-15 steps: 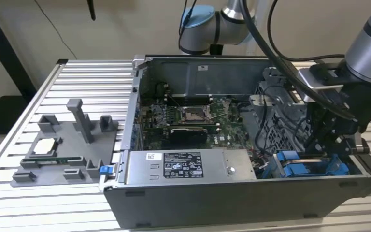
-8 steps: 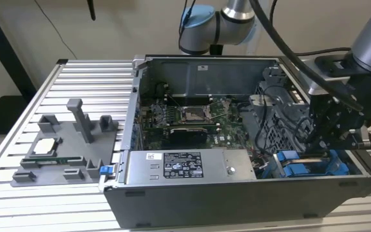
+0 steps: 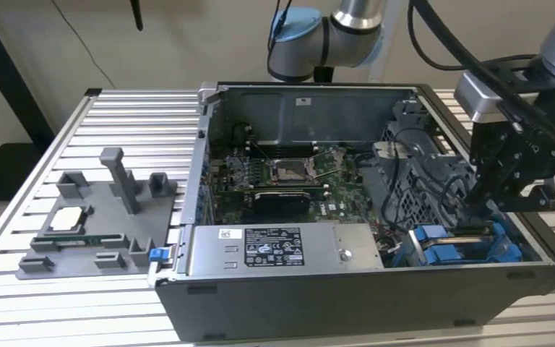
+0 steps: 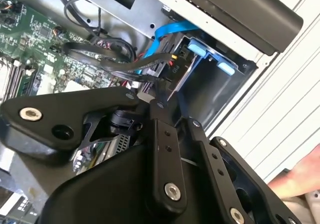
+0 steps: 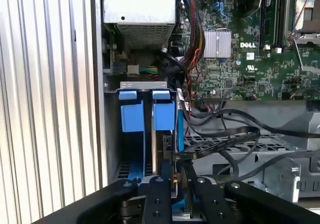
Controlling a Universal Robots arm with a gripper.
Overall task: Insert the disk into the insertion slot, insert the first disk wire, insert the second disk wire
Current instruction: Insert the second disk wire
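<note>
1. Case: open dark grey sheet-metal computer case point(image 3: 355, 303), lying on a ribbed aluminium table point(image 3: 113, 123).
2. Green motherboard point(image 3: 287, 181) on the case floor; silver power-supply box point(image 3: 277, 249) against the near wall in the exterior view, bearing a white printed label point(image 3: 258, 237), text not transcribed.
3. Insertion slot point(image 5: 111, 134): grey sheet-metal bay in the case corner, at the exterior view's right.
4. Disk point(image 5: 162, 116): flat silver-grey hard drive in a bright blue plastic carrier, seated edge-on in the slot, blue tabs facing the power supply. Judged rigid, moderately heavy and shock-sensitive; best held by the carrier frame, clear of connector and circuit side.
5. Gripper point(image 5: 175, 178): black linkage hand lowered to the disk's connector end; released, not clenched.
6. Disk wires point(image 5: 225, 136): black flexible cables looping from the motherboard toward the connector end. Judged limp and light; best taken at the stiff plug, not the cord.
</note>
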